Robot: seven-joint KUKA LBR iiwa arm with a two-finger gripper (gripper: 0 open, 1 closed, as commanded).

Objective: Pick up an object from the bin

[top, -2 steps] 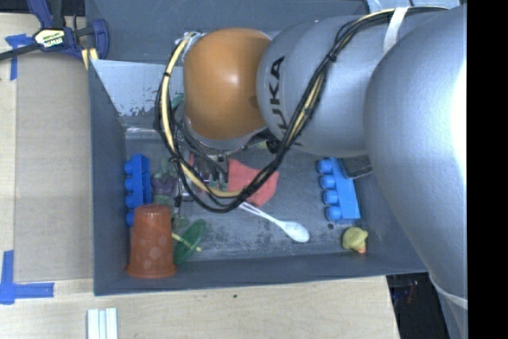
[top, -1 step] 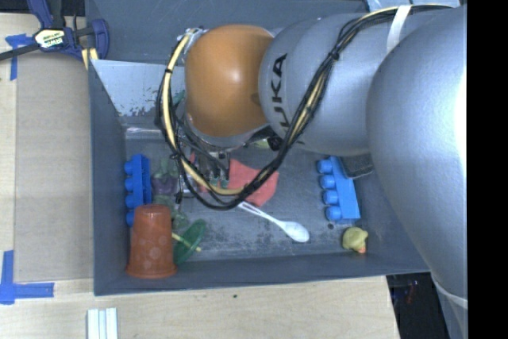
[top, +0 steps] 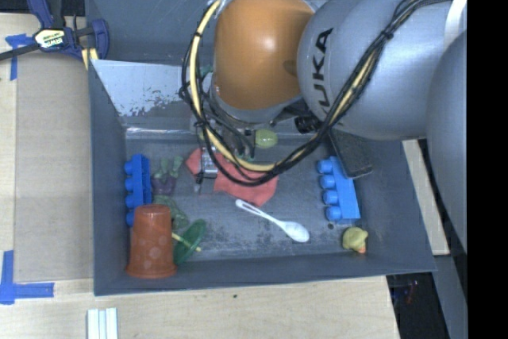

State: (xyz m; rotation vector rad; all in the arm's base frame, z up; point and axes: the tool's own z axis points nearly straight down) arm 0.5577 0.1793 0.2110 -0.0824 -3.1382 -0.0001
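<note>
The grey bin (top: 107, 194) held a red floppy piece (top: 255, 188) mid-floor, with a white spoon (top: 274, 220) just beside it. The gripper (top: 208, 171) hung over the red piece's left edge; I couldn't tell whether it was open or closed.

Two blue bricks (top: 136, 188) (top: 338, 190), one cup (top: 152, 240), one spoon (top: 274, 219)

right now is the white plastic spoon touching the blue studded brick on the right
Apart. The camera view shows a gap between the white plastic spoon and the right-hand blue studded brick.
</note>
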